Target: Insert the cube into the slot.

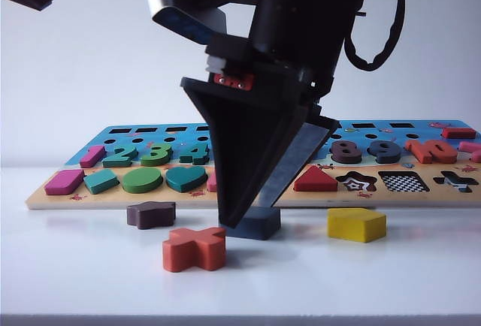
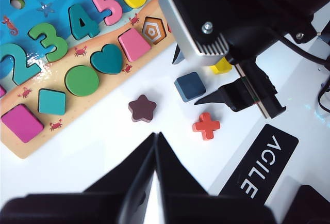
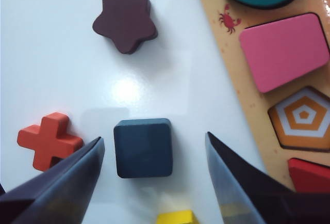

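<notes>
While the right gripper [image 3: 154,182] is held wide open just above the table, the cube [image 3: 143,147] is seen lying flat between its fingers, untouched, near the orange cross [image 3: 49,140]. It is judged a light, stiff wooden block with smooth, perhaps slick, painted faces; two opposite straight sides should be pinched, clear of the rounded corners. Farther back, the slot [image 1: 403,182] is found empty on the puzzle board [image 1: 45,198]. The left gripper [image 2: 155,154], held back from the pieces, appears clenched on nothing, though only its tips are shown.
</notes>
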Robot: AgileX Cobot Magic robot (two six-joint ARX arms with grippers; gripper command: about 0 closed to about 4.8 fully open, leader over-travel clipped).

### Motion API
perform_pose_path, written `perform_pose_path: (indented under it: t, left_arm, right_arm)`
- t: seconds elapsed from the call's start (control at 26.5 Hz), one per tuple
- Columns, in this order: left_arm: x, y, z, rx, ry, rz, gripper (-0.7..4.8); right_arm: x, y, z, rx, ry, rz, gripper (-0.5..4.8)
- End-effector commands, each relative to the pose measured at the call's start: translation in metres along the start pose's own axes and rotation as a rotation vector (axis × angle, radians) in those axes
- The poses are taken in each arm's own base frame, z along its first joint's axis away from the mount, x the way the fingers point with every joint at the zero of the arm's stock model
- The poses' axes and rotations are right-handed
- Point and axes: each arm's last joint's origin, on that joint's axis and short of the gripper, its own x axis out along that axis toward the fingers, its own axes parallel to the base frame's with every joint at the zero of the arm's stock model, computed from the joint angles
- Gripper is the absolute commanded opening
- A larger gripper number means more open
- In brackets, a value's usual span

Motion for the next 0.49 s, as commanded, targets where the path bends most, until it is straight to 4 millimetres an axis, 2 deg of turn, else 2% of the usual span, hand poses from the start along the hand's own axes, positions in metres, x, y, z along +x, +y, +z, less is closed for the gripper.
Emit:
perform_pose_path:
  t: [0.04,0.49]
  left_arm:
    - [-0.0003,-0.0001,0.0021,0.006,-0.015,-0.005,0.10]
    - [-0.0003,-0.0001,0.0021,0.006,-0.015,-0.005,0.10]
  right_arm:
    - [-0.0008,-0.0001,0.0017,-0.005,-0.015,-0.004,3.49]
    - [0.0049,-0.0002,0.0000,0.001,0.023,0.002,3.33]
